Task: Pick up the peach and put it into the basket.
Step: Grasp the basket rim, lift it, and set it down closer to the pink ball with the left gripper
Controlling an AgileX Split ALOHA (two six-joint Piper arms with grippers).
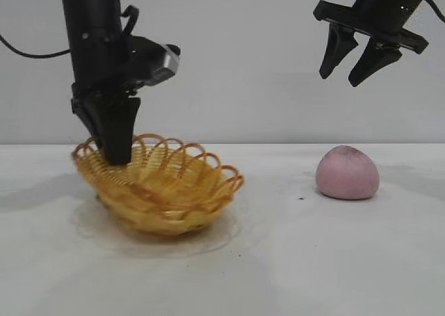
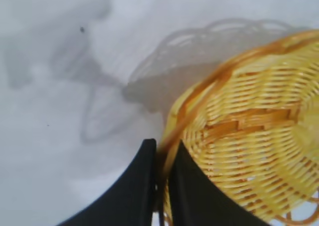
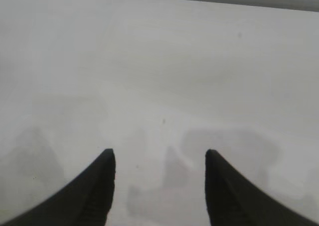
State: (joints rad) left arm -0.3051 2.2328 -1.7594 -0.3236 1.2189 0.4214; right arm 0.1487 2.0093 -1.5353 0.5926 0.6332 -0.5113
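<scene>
The yellow wicker basket (image 1: pixel 161 187) with orange-brown looped rim sits at the left of the white table, tipped up on its left side. My left gripper (image 1: pixel 117 159) is shut on the basket's rim at that left edge; in the left wrist view the rim (image 2: pixel 197 99) passes between the closed black fingers (image 2: pixel 137 186), and the left gripper (image 2: pixel 163 145) pinches it. The dusty pink peach (image 1: pixel 347 172) rests on the table at the right, untouched. High above it hangs my right gripper (image 1: pixel 341 75), open and holding nothing; the right gripper (image 3: pixel 159 154) faces only bare table in its wrist view.
A white tabletop (image 1: pixel 292 260) runs under everything, with a plain pale wall behind. A small dark speck (image 1: pixel 301 198) lies between basket and peach. A black cable trails from the left arm at the far left edge.
</scene>
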